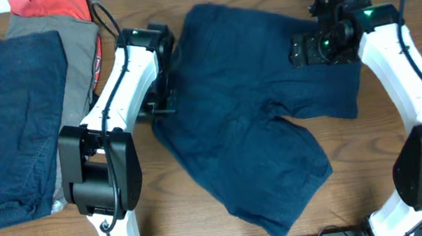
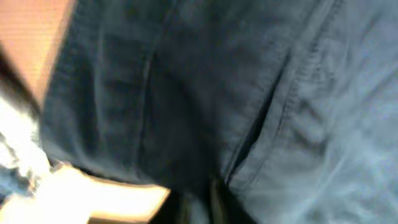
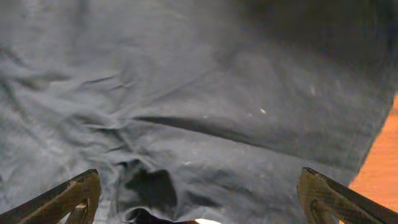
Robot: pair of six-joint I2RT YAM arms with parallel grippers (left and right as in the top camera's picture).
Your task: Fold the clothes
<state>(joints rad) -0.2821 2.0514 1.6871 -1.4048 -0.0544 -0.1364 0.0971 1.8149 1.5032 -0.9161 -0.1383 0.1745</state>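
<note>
The dark blue shorts lie spread out in the middle of the table. They are not folded yet. Both legs are open and one points to the right, the other toward the bottom edge. On the left side of the table there is a pile. It has a blue piece that looks folded, a grey one partly under it, and a red one at the back. So I think some clothes are done and the shorts are the job now. The left fingers are at the left edge of the shorts. The wrist picture there is too blurry to tell if they are apart or together. The right fingers are over the top right part of the shorts, wide apart, holding nothing. No fold of the shorts has been made yet.
</note>
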